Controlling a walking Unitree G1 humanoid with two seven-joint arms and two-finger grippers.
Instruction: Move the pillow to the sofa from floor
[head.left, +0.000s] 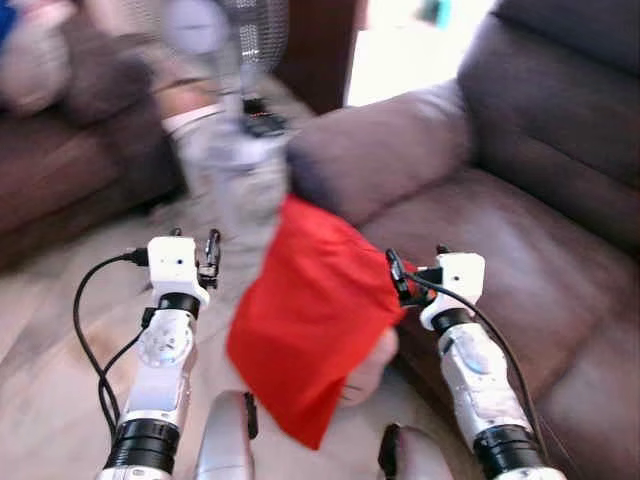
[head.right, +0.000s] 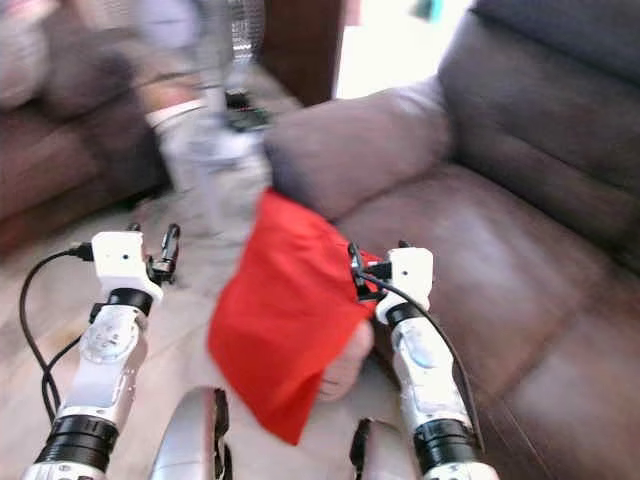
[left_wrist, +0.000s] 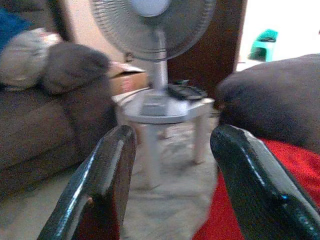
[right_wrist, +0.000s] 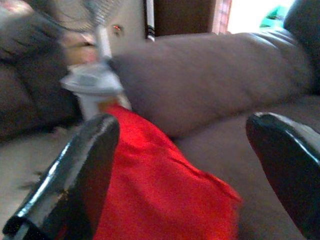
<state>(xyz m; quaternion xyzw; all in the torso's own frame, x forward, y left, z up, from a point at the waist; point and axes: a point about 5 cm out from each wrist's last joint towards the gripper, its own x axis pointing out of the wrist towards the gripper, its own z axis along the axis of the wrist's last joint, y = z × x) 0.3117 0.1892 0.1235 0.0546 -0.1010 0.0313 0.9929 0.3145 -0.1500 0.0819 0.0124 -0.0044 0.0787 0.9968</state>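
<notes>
Far left: a second brown sofa (head.left: 60, 170), blurred, with a pale cushion (left_wrist: 22, 60) on it. Left gripper (head.left: 211, 258), raised over the floor (head.left: 40, 400), jaws spread wide with nothing between them; through the gap the wrist view shows a small grey table (left_wrist: 165, 107) carrying a fan (left_wrist: 152, 27). Centre: red pillow (head.left: 310, 320), tilted, its upper edge against the sofa (head.left: 520, 250) armrest, its lower corner hanging toward the floor, off the seat. Right gripper (head.left: 398, 272) at the pillow's right edge, jaws wide apart; one finger (right_wrist: 75, 175) lies against the red fabric, but no grip is evident. Right: the sofa's brown seat and backrest.
</notes>
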